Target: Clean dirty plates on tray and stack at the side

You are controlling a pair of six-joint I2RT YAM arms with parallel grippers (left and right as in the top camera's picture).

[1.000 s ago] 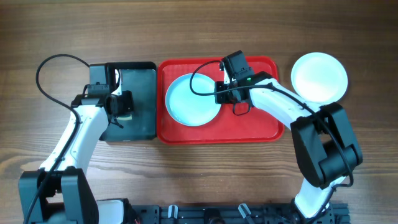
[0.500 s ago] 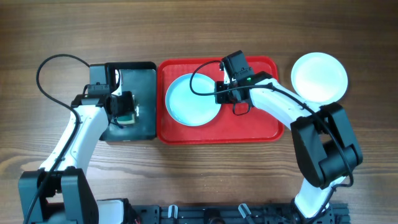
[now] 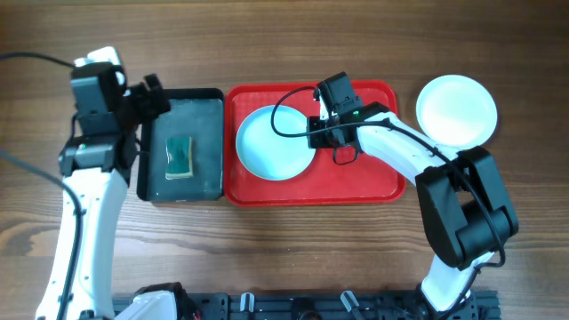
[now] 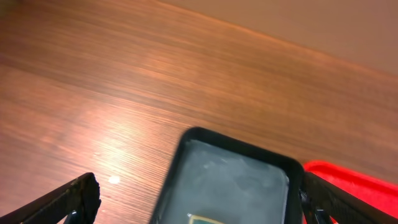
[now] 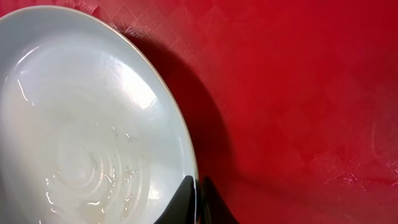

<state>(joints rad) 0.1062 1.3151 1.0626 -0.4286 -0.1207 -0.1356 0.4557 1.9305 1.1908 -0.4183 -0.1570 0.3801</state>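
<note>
Presently, right gripper (image 5: 200,200) clamps blue plate (image 5: 87,112) by its rim; left gripper (image 4: 199,190) gapes empty; wet, thin hold may slip.

The red tray (image 3: 356,182) lies at the middle of the table (image 3: 267,44). A wet, glossy aqua plate (image 3: 274,142) sits in its left half. A white plate (image 3: 456,110) rests on the table just off the tray's far right corner.

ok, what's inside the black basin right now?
One green sponge lies flat near the middle of the black basin floor. Nothing else shows inside; what is under the sponge is covered.
</note>
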